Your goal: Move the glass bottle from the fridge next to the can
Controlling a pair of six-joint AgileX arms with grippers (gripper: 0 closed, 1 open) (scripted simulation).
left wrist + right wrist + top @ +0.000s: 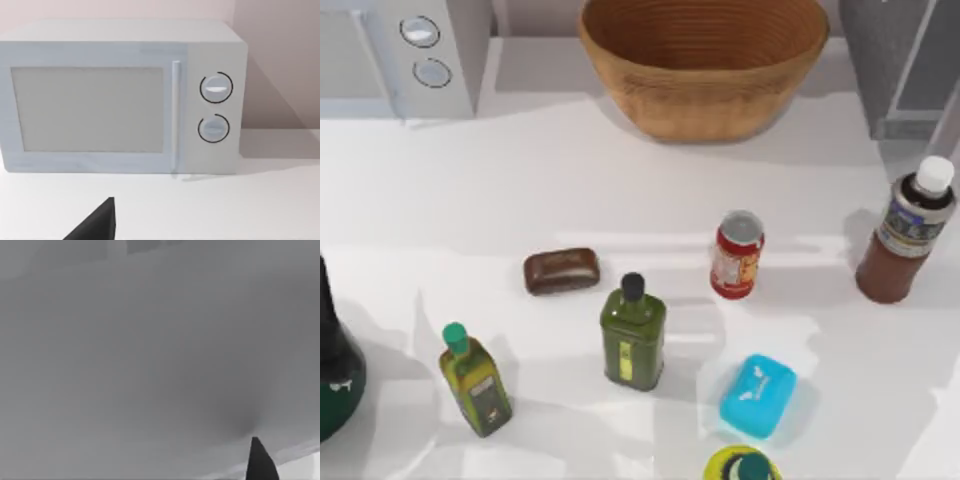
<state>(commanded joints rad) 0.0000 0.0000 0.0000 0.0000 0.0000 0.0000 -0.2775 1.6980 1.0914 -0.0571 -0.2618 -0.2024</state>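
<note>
Reddish-brown glass bottle [902, 237] upright right of small red can [737, 254], well apart, out of grey fridge [905, 60] | not yet beside can | both grippers' fingers: cannot tell.

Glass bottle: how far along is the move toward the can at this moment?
Done: the glass bottle stands upright on the table, outside the fridge. In hand: nothing; no gripper holds it. Left: it stands well apart from the can, toward the table's right edge, so it must still be carried beside the can.
</note>
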